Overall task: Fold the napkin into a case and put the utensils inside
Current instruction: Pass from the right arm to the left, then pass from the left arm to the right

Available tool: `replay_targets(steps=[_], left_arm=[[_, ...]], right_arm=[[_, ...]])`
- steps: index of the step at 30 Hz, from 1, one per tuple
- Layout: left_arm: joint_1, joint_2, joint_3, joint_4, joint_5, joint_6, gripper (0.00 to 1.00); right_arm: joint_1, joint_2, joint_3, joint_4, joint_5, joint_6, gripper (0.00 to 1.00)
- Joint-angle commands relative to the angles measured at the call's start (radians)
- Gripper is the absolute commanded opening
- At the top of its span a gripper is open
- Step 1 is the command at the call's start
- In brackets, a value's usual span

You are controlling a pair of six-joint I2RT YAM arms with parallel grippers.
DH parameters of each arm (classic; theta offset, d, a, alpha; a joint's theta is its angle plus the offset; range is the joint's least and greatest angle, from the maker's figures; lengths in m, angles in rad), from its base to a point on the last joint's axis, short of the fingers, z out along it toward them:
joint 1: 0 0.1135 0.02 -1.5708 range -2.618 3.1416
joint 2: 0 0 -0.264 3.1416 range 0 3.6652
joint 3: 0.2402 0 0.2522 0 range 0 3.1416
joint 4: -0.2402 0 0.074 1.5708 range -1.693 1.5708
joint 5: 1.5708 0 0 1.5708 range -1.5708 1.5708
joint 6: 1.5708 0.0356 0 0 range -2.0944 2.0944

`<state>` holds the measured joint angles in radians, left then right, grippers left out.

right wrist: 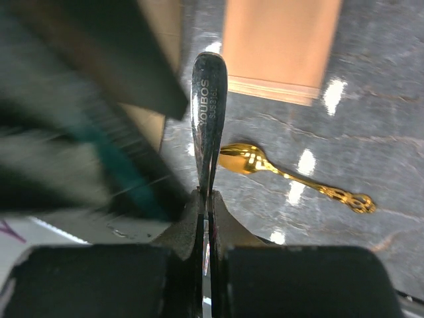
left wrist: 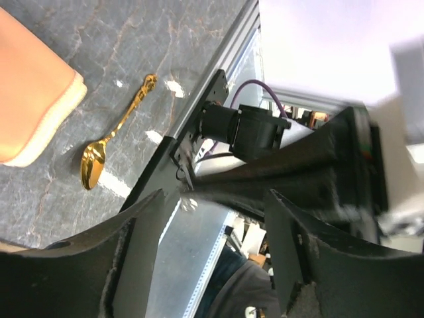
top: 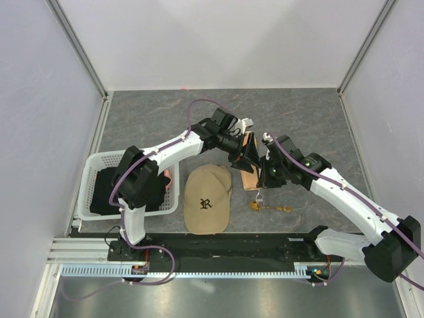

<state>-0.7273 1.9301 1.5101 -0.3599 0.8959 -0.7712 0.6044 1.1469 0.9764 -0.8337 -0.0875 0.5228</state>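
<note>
My left gripper [top: 244, 154] and right gripper [top: 267, 173], pinching a silvery utensil [right wrist: 209, 99], crowd over the napkin [top: 250, 180]. The cap [top: 207, 197] blocks near-left and the gold spoon [top: 268, 207] near-right. The far table [top: 298, 112] is open.

Grey marbled tabletop [top: 152, 112], plain white walls [top: 218, 40]

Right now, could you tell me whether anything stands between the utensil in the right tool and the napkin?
Nothing visible does. The silvery utensil, clamped in the right tool, points toward the folded napkin with only table surface between. The left tool crowds close beside that line; the gold spoon lies off to the other side.
</note>
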Motion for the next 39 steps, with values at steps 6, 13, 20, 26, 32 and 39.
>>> replay_targets(steps=[6, 13, 20, 26, 32, 39], left_arm=[[0.008, 0.07, 0.041, 0.084, 0.046, -0.082, 0.38], [0.052, 0.033, -0.027, 0.147, 0.051, -0.137, 0.02], [0.065, 0.017, -0.051, 0.174, 0.047, -0.161, 0.02], [0.066, 0.017, -0.059, 0.203, 0.061, -0.191, 0.02], [0.065, 0.009, -0.065, 0.207, 0.069, -0.191, 0.02], [0.065, 0.015, -0.067, 0.237, 0.084, -0.212, 0.02]], right_arm=[[0.008, -0.006, 0.038, 0.07, -0.081, -0.027, 0.0], [0.012, 0.017, 0.044, 0.05, -0.074, -0.006, 0.18], [0.026, 0.024, 0.03, 0.047, -0.07, -0.001, 0.29], [0.028, 0.04, 0.031, 0.062, -0.06, -0.003, 0.29], [0.031, 0.077, 0.064, 0.065, -0.04, -0.015, 0.29], [0.028, 0.105, 0.068, 0.068, -0.028, -0.033, 0.23]])
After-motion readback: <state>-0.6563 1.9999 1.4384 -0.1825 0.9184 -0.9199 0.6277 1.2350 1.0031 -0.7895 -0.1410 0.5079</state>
